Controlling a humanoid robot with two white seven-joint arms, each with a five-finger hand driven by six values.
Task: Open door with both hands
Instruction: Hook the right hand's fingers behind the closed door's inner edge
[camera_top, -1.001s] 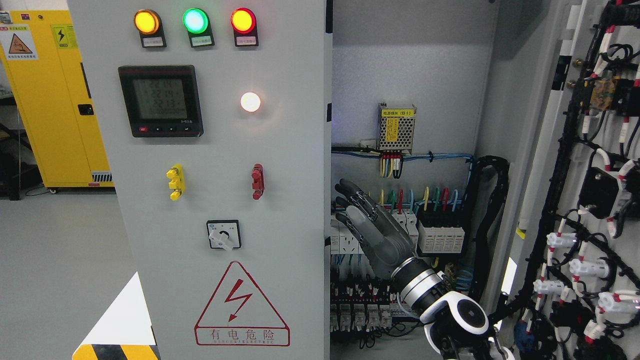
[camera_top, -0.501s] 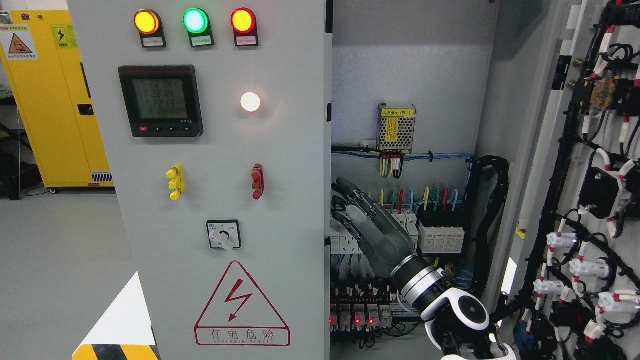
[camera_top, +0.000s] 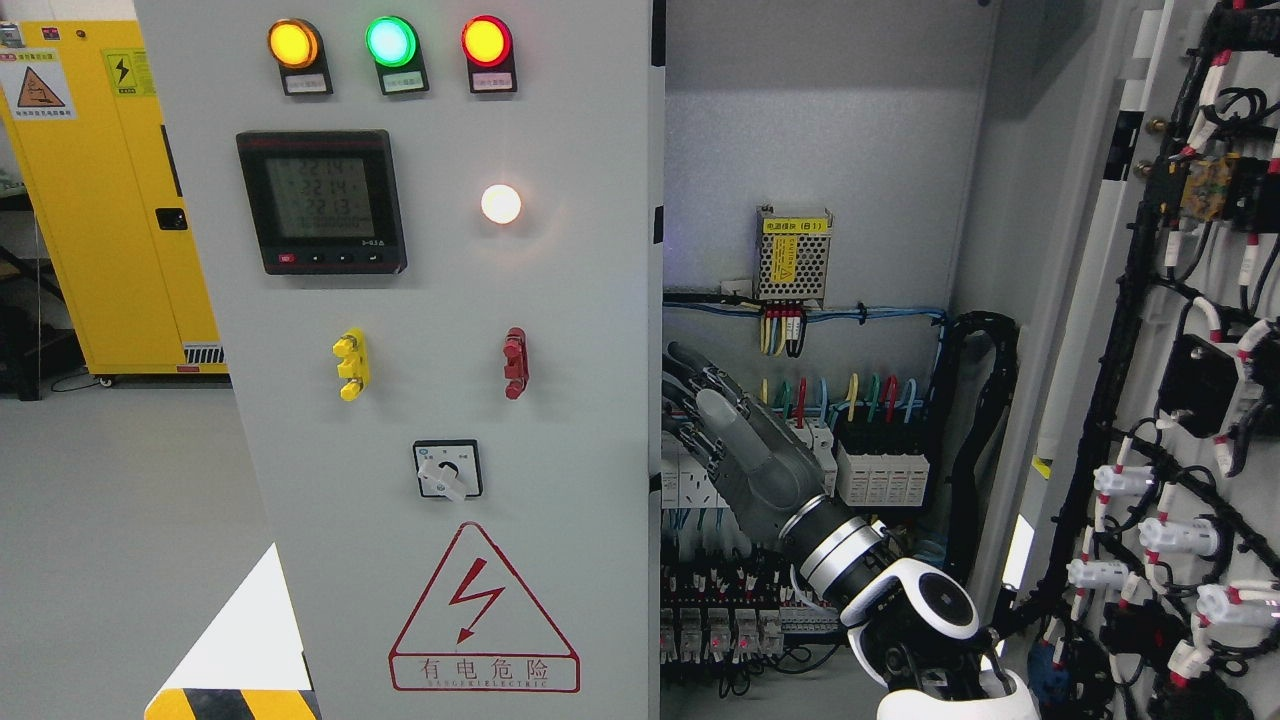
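The grey left door (camera_top: 440, 360) of the electrical cabinet fills the middle of the head view, carrying three lamps, a meter, a rotary switch and a shock warning triangle. The right door (camera_top: 1180, 380) stands swung wide open at the right, its inner side covered in wiring. My right hand (camera_top: 715, 420) comes up from the lower right inside the opening, fingers straight and spread, fingertips (camera_top: 680, 372) close to the left door's right edge (camera_top: 655, 400). It holds nothing. My left arm does not show.
Inside the cabinet sit a small power supply (camera_top: 792, 255), rows of breakers (camera_top: 880, 470) and coloured wires. A black cable chain (camera_top: 985, 440) hangs by the right wall. A yellow cabinet (camera_top: 110, 190) stands at the far left on the grey floor.
My right hand has crept left and slightly up, bringing its fingertips nearer the left door's edge. The doors have not moved.
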